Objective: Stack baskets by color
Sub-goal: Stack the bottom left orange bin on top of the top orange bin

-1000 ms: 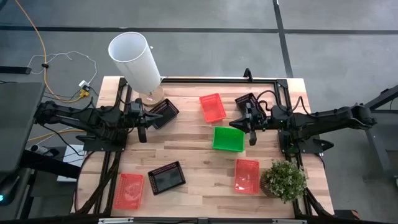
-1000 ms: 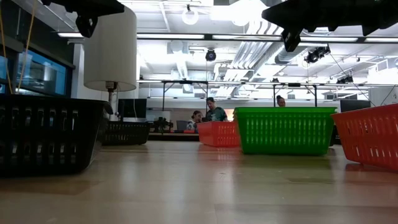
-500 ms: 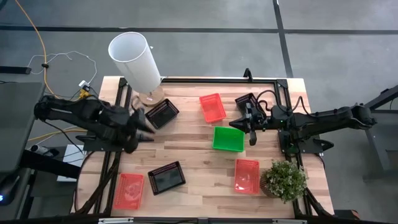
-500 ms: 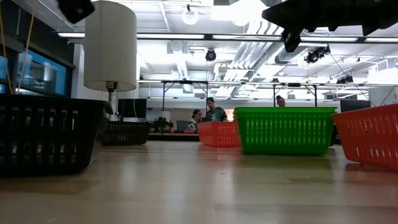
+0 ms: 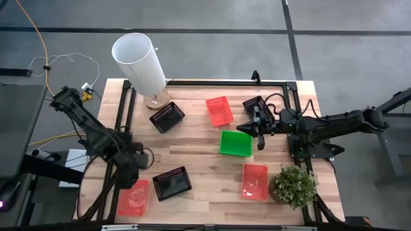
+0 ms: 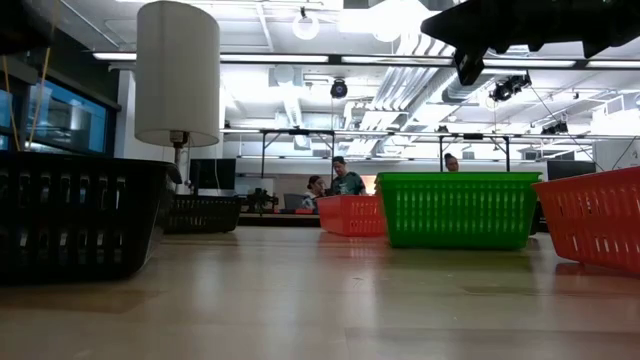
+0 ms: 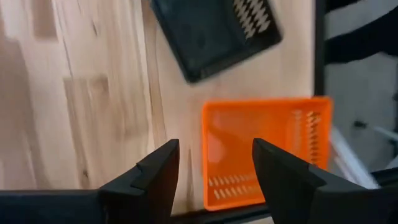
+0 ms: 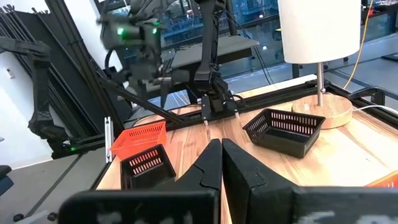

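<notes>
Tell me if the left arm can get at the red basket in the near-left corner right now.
Probably yes. The left gripper hangs open just above the red basket, and nothing lies between them; the black basket sits apart to one side.

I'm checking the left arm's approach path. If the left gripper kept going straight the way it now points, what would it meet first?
Probably the red basket at the table's near-left corner: it lies just beyond the open left gripper. Depth is unclear.
</notes>
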### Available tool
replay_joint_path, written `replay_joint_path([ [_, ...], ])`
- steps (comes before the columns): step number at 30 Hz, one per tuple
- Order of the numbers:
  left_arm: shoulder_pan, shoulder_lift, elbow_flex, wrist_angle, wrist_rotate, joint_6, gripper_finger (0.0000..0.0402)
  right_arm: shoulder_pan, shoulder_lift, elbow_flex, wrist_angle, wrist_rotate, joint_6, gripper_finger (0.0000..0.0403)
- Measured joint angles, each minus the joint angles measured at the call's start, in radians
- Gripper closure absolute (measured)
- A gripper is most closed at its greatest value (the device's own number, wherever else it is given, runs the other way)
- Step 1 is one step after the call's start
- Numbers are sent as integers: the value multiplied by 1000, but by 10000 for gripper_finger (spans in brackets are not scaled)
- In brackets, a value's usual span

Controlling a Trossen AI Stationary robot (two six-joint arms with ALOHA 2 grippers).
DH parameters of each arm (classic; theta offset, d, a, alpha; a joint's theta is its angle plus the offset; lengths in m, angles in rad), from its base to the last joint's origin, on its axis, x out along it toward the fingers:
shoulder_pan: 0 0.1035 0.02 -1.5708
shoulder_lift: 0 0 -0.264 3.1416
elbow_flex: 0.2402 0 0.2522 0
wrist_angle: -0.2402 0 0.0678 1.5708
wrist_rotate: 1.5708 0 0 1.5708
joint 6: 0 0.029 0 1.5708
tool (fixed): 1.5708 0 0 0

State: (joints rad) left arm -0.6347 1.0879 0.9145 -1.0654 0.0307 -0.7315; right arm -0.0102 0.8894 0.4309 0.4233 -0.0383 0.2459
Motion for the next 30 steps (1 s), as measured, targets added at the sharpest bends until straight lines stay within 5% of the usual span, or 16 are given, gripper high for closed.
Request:
replay_joint_path([
  [8, -150, 53, -170, 181, -7, -88, 210, 0, 0, 0, -10, 0, 2, 403],
  [23, -158, 111, -310, 335, -9, -120, 217, 0, 0, 0, -16, -4, 7, 403],
  [30, -158, 113, -310, 333, -4, -87, 333, 0, 0, 0, -16, 3, 7, 403],
])
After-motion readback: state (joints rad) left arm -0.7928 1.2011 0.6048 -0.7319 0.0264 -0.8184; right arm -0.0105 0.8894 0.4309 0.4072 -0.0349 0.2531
